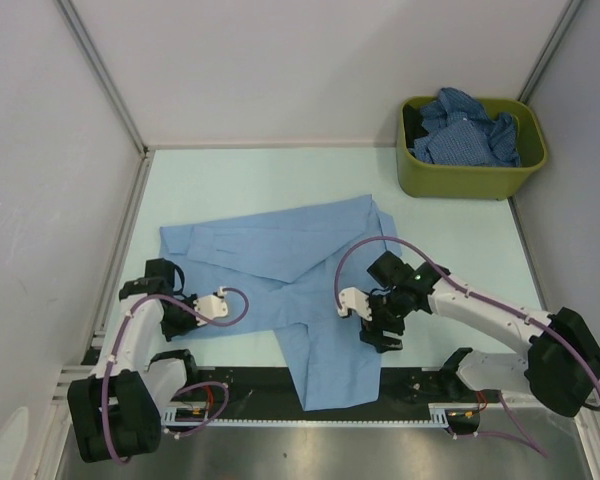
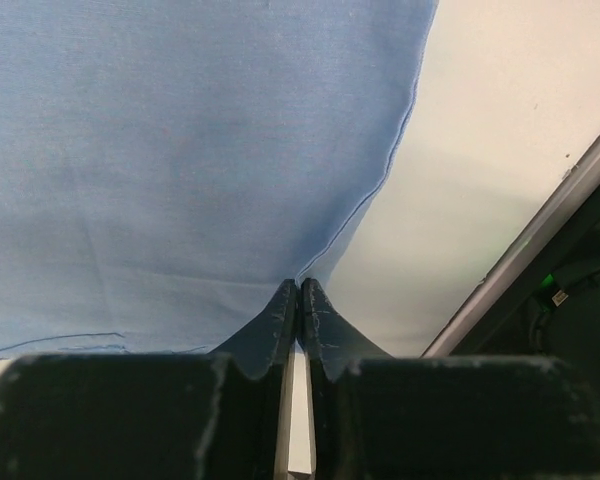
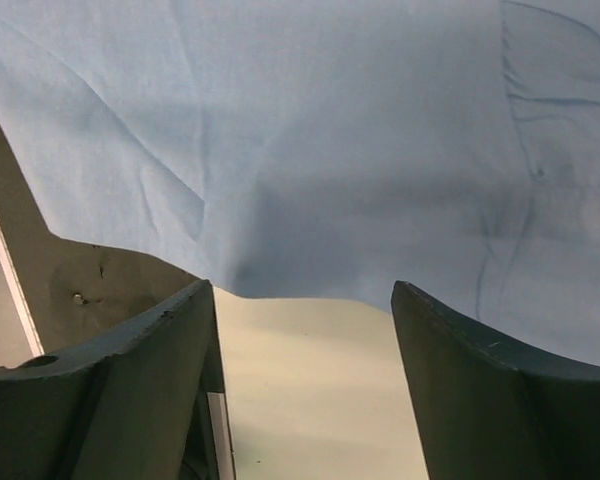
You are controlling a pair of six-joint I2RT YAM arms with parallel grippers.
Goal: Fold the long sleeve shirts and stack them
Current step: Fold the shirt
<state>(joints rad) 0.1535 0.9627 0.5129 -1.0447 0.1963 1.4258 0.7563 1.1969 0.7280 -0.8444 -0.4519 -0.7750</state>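
Note:
A plain light blue long sleeve shirt (image 1: 280, 250) lies spread on the pale table, one part hanging toward the near edge. My left gripper (image 1: 223, 303) sits at its left edge. In the left wrist view the gripper (image 2: 298, 287) is shut, and the hem of the shirt (image 2: 180, 150) runs into its tips. My right gripper (image 1: 368, 325) is at the shirt's right side. It stands open (image 3: 300, 290), with bare table between the fingers and the edge of the shirt (image 3: 330, 130) just beyond the tips. Darker blue patterned shirts (image 1: 470, 135) lie bunched in the bin.
An olive-green plastic bin (image 1: 470, 182) stands at the table's back right corner. White walls close in the table on the left, back and right. A black rail (image 1: 410, 380) runs along the near edge by the arm bases.

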